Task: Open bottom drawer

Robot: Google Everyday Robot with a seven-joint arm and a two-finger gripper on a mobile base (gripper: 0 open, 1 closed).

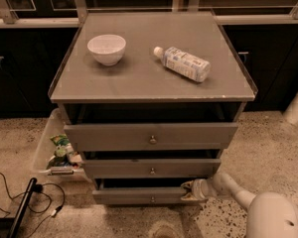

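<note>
Spanning left-right, bottom drawer (139, 197); tool (189, 191) right-end.

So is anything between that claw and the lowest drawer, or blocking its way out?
Nothing visible does. The gripper sits at the right end of the bottom drawer, at its front, and only floor shows ahead of it.

Matt bottom drawer (124, 196), metal knob (152, 199), smooth pale tool (187, 191) at its right end

Dim warm light from above reaches the surface (139, 81). Shadow pools low around the tool (191, 190), at the right end of the bottom drawer (129, 197)
</note>
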